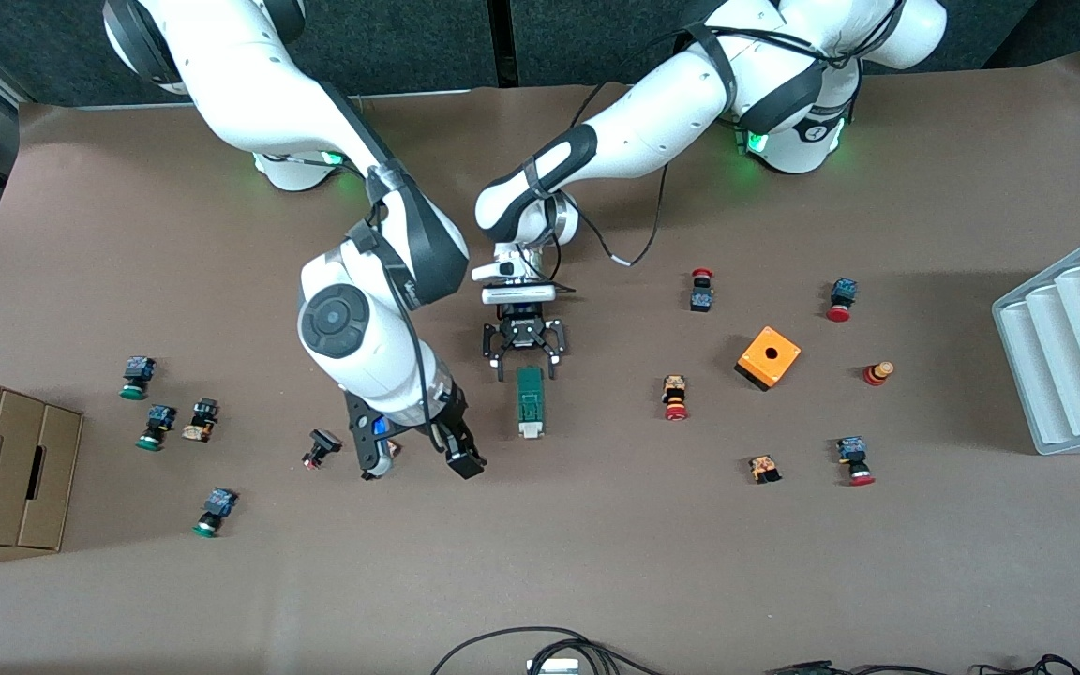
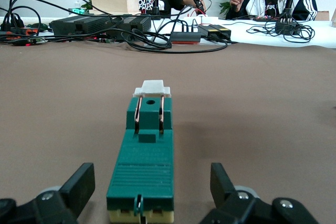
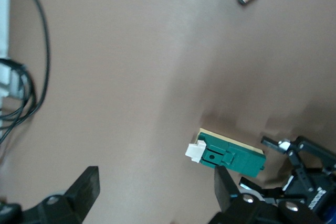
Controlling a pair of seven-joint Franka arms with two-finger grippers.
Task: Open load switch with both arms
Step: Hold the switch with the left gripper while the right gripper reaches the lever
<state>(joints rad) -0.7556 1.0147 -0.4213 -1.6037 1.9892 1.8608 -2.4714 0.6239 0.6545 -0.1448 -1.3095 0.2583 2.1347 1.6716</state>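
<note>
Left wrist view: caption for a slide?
Open left gripper straddles the green load switch, fingers apart from it.

We see two white arms (image 1: 652,103) with black joint bands, green-lit bases, black cables, black two-finger grippers (image 1: 526,361).

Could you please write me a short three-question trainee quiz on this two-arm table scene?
1. True or false: the left gripper sits at the end of the narrow dark-green load switch farther from the front camera, jaws open, one finger on either side.
2. Which end of the switch carries the white end piece: A, nearer the front camera; B, farther from it?
3. Fill in: the right gripper is ____, holding nothing.

Key: 1 true; 2 A; 3 open.
</note>
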